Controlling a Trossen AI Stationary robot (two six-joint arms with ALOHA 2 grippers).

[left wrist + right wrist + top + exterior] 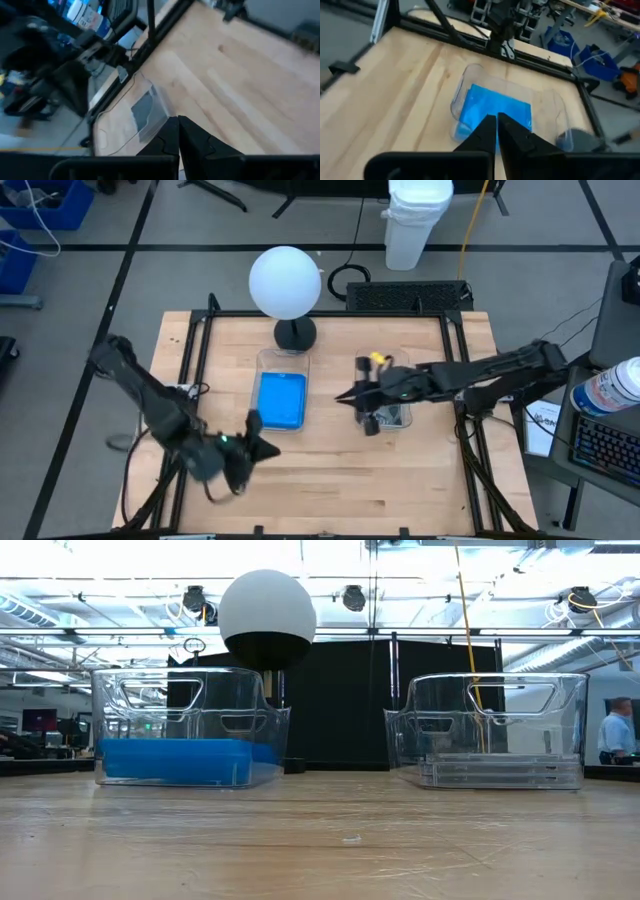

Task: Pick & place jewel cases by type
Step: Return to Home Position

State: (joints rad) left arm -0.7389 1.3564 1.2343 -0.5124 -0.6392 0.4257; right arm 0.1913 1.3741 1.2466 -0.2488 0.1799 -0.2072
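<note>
Several bright blue jewel cases [282, 400] lie stacked flat in the left clear tub [262, 360]; they also show in the low view [175, 760] and the right wrist view [497, 107]. Clear jewel cases [500, 772] lie stacked flat in the right clear tub [570, 730], partly hidden under my right arm in the high view [392, 418]. My right gripper [342, 395] hovers shut and empty between the tubs, pointing at the blue tub. My left gripper [268, 448] is shut and empty over the table near the blue tub's near end. The left wrist view shows the clear-case tub [145, 112] farther off.
A white globe lamp [285, 280] on a dark base stands behind the blue tub. A black frame [200, 340] borders the wooden table. Bare wood [340, 480] lies along the near side. A person [615, 730] stands far off in the room.
</note>
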